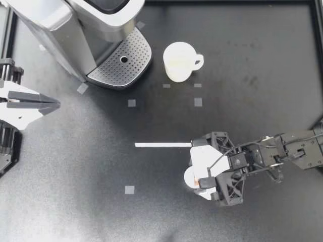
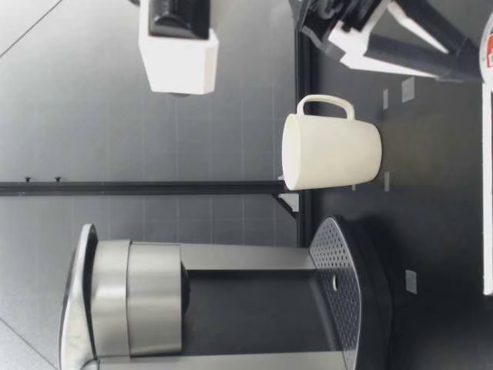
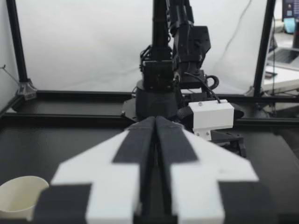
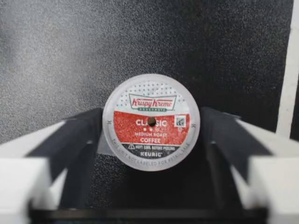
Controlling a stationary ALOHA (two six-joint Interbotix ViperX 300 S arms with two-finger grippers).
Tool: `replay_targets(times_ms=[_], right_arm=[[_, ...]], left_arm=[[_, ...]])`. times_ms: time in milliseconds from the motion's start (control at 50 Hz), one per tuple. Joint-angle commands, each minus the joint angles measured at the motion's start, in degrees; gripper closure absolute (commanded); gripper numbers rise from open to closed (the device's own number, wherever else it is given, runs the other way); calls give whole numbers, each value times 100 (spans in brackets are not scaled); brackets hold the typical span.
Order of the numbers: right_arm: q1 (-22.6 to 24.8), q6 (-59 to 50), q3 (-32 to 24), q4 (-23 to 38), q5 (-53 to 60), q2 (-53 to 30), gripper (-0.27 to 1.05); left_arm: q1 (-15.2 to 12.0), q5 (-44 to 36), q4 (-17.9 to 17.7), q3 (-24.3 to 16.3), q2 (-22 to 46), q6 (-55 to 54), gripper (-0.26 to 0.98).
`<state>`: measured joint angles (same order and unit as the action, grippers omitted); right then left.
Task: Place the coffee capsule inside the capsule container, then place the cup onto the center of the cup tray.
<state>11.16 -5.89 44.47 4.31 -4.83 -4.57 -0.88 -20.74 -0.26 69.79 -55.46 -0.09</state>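
My right gripper is open around the coffee capsule, round with silver foil lid, red band and centre pinhole, by the white tape strip; farther off, my left gripper is pinched together and empty, the cup beside the cup tray.

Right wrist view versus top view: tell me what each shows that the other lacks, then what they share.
Only the right wrist view: the full top face of the coffee capsule, with its red band.

Only the top view: the coffee machine, its perforated cup tray, the white cup standing beside that tray, a white tape strip, and my left gripper, shut, at the table's edge.

Both: the coffee capsule, mostly hidden from above, my right gripper at it, and the black table.
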Motion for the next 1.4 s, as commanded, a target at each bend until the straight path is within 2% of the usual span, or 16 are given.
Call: replay_targets(times_ms=[0, 80, 300, 440, 600, 740, 880, 1040, 1140, 1240, 1260, 1380], right_arm=[[-35, 9, -105, 9, 0, 141, 17], [-26, -9, -105, 9, 26, 176, 21], [-35, -88, -53, -18, 193, 457, 21], [-44, -167, 141, -114, 923, 879, 21], [-202, -272, 554, -299, 1740, 1310, 21], [-308, -281, 870, -316, 2285, 1512, 21], [-387, -281, 1046, -325, 2637, 1591, 21], [-475, -281, 1143, -448, 2681, 1564, 22], [-545, -272, 1160, -457, 2646, 1556, 22], [-589, -255, 1187, -457, 2610, 1547, 22], [-598, -255, 1195, -457, 2610, 1547, 22], [-606, -255, 1230, -457, 2602, 1573, 22]], left_arm=[[-18, -26, 9, -79, 18, 0, 61], [-9, -26, 9, -88, 26, 0, 61], [-18, -18, -44, -237, 211, -26, 61], [-132, 299, -378, -615, 650, -18, 61], [-475, 1617, -650, -1371, 1389, -18, 61], [-668, 3094, -642, -2180, 1942, -18, 61], [-729, 4649, -519, -3146, 2549, -18, 61], [-729, 6794, -44, -4421, 3366, -123, 61], [-686, 7787, 422, -5080, 3814, -404, 61], [-501, 8569, 1213, -5616, 4210, -809, 61], [-413, 8780, 1538, -5739, 4315, -958, 61], [35, 9536, 2944, -6126, 4746, -1494, 61]])
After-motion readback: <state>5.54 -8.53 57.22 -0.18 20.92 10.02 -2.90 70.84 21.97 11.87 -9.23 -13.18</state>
